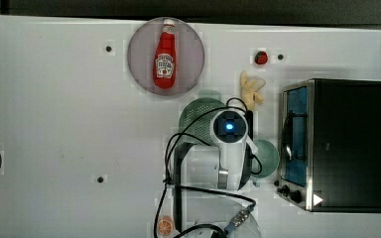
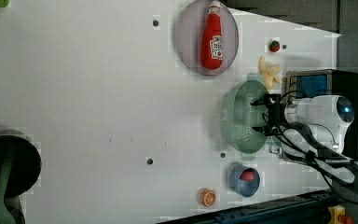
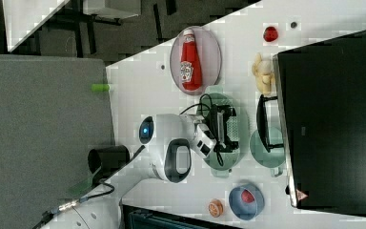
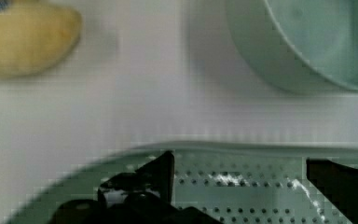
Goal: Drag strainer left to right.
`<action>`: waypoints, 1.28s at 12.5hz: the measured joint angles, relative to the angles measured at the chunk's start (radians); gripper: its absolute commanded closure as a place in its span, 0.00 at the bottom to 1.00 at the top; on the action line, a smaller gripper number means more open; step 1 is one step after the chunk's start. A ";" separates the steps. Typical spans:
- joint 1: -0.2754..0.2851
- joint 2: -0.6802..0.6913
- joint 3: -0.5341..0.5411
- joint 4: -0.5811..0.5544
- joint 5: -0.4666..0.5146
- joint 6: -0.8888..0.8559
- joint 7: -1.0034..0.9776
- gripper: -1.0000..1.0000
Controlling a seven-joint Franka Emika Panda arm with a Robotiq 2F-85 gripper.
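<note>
Top view shows a white table (image 1: 54, 124) with the black toaster oven (image 1: 345, 144) as landmark: the mint-green strainer (image 2: 242, 116) lies just beside the oven's glass door, with a teal cup (image 1: 267, 156) and a yellow plush toy (image 1: 252, 89) also near it, and a ketchup bottle (image 1: 165, 54) on a grey plate (image 1: 139, 59) further off. The white arm (image 3: 171, 143) reaches over the strainer, and the gripper (image 4: 237, 172) hangs inside its bowl with fingers (image 4: 161, 170) spread wide, holding nothing. The arm hides much of the strainer in the top view
</note>
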 measured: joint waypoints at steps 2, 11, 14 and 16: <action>-0.008 -0.025 -0.005 -0.010 -0.001 -0.044 -0.046 0.00; 0.026 -0.517 0.094 0.254 0.031 -0.740 -0.578 0.00; 0.022 -0.642 0.091 0.442 0.037 -1.005 -0.699 0.00; 0.008 -0.662 0.092 0.556 0.037 -1.101 -0.736 0.00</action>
